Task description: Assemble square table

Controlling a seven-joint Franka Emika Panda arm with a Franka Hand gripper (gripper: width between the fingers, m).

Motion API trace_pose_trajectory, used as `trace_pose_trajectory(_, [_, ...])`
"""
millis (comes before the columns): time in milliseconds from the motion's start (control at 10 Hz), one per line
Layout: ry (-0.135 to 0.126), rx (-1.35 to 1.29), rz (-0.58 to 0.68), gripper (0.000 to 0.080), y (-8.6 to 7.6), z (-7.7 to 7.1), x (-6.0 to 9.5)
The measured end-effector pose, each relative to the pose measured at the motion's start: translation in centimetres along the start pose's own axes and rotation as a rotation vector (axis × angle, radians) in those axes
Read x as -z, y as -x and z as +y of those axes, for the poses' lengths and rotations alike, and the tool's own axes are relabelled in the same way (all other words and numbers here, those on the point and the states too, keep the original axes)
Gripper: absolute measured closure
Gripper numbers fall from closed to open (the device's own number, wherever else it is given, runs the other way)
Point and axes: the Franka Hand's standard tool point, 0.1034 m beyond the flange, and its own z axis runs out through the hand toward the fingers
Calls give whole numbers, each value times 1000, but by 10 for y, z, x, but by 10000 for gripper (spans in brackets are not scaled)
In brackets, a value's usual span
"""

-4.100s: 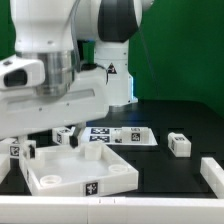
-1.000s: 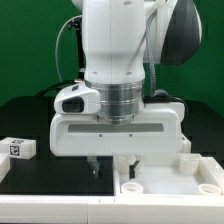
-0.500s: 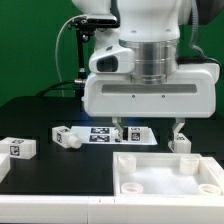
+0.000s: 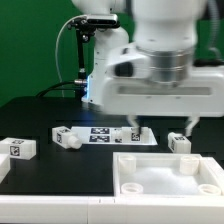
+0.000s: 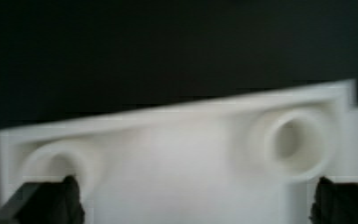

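Though hung close over the black tabletop (image 4: 30,120), pinching nothing: pincer (image 4: 162,124) spread wide, with empty air between the two dark fingers (image 4: 135,122). In the exterior view, fingers raised clear of the surface, just past the far rim of the square tray (image 4: 165,158), with no contact to be seen with it. Finger toward the exterior view's right poised just above and beside the right leg (image 4: 180,143), apparently apart from it. Other finger hanging over the far end of the marker board (image 4: 112,134). Above both, the broad white body of the arm (image 4: 160,85), filling the upper part of that view.

Square tray lying open side up on the near part of the tabletop, at the exterior view's right, white, with raised rim and rounded corner sockets. Lying leg (image 4: 65,137) on its side near the middle, just left of the marker board. Left leg (image 4: 18,149) well apart from the rest, at the exterior view's left edge, tag facing the camera.

In the wrist view, blurred white wall of the tray close below, with a round socket (image 5: 297,140) plainly visible and a second one fainter. Dark fingertips (image 5: 48,200) far apart, one at each side; nothing clamped between them.
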Motion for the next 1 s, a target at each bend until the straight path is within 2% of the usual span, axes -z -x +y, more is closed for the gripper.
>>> trace_pose_trajectory(100, [18,3,-70,151,15,-26,-8])
trace_pose_trajectory(200, [27,-32,-109,151,22,-40,-14])
trace_pose_trajectory(300, [28,-60,-124,151,22,-37,-9])
trace_pose_trajectory(400, [39,-49,-211,151,27,-30,-11])
trace_pose_trajectory(600, [56,-43,-350,151,29,-27,-17])
trace_pose_trajectory(700, [50,13,-372,151,36,-32,-27])
trace_pose_trajectory(800, [50,27,-427,151,50,-37,-37])
trace_pose_trajectory(900, [84,1,-479,151,62,-39,-43])
trace_pose_trajectory(1000, [87,6,-572,151,67,-35,-43])
